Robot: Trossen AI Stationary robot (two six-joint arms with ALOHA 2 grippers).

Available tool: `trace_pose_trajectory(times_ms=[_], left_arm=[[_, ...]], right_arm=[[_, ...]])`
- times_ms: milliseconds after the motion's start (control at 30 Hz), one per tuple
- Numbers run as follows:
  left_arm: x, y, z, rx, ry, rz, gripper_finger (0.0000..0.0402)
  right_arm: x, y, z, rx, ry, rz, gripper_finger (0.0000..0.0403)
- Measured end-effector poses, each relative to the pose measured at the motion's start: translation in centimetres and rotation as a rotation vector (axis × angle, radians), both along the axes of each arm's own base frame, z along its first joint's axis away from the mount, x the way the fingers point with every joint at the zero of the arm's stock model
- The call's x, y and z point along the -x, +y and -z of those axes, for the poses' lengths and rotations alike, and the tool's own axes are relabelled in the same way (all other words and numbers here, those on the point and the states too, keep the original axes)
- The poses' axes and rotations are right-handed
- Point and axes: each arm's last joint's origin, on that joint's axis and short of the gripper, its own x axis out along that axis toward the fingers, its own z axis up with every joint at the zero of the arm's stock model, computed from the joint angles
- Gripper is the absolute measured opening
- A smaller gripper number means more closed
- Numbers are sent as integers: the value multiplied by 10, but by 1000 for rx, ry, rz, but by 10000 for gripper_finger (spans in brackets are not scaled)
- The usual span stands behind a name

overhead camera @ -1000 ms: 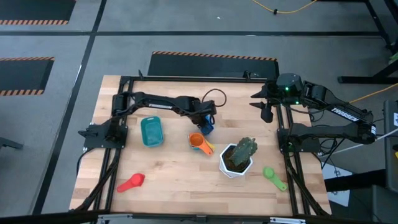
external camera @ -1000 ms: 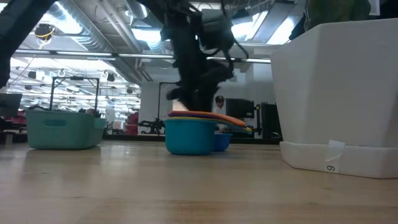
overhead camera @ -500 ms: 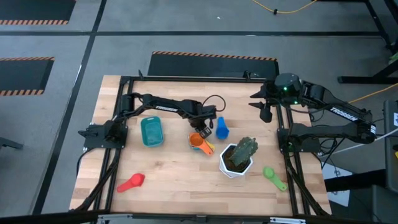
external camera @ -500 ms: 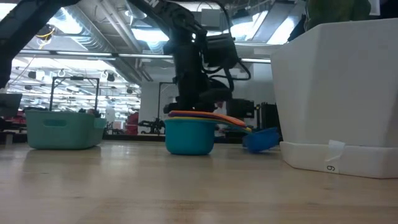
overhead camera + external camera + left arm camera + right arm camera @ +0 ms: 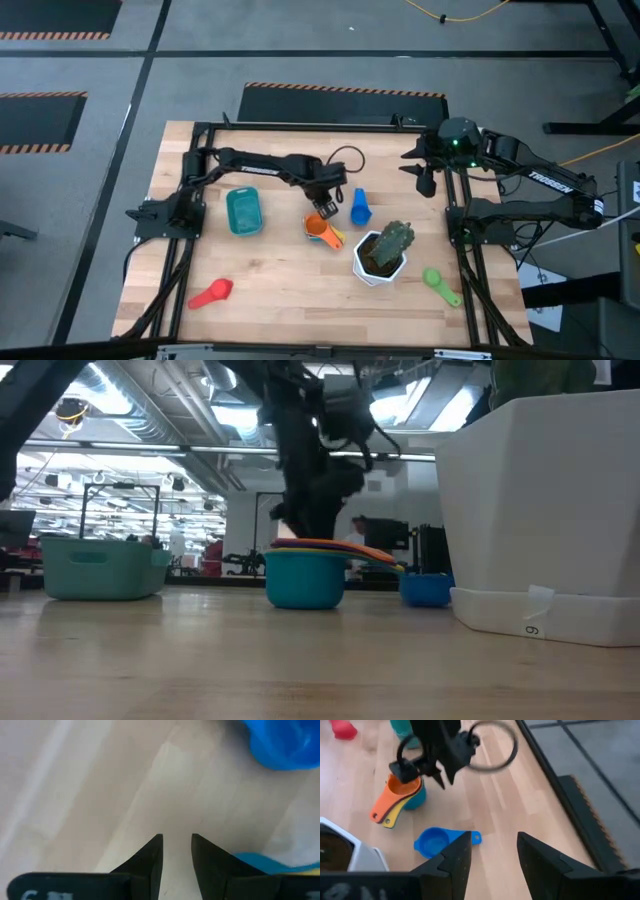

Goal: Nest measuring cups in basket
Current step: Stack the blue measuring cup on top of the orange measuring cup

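Blue cup (image 5: 358, 208) now lies loose on the table beside the stack (image 5: 321, 229), dropped. Left gripper (image 5: 327, 198) hovers empty, jaws narrowly apart. Basket (image 5: 243, 212) unfilled. Right jaws apart, idle.

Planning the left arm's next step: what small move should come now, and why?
Probably move the left pincer back to the left, away from the nested cup stack, and leave the blue cup for the right arm; the pincer holds nothing, and the teal basket has no cups in it.
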Motion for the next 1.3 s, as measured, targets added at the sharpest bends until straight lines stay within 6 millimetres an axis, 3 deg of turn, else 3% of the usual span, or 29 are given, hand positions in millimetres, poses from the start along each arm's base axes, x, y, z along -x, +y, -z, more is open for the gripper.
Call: trace_pose_trajectory(times_ms=[267,367,433,633,833,1067,1300], left_arm=[[28,12,-68,-188,-100,144,94],[47,11,-92,-325,-133,153,94],[67,10,-98,-355,-148,145,94],[127,1,-82,-323,-250,134,94],[164,-17,-49,-249,-374,93,94],[178,-27,-18,-217,-408,69,94],[177,-32,-15,-217,-427,88,94]], right_arm=[[-2,0,1,-114,-27,71,162],[-4,-1,3,-135,-17,86,162],[-7,-2,5,-138,-3,87,162],[-24,-11,16,-157,58,96,162],[-48,-21,38,-165,176,65,162],[-72,-31,68,-287,292,125,162],[-92,-35,96,-529,361,167,162]])
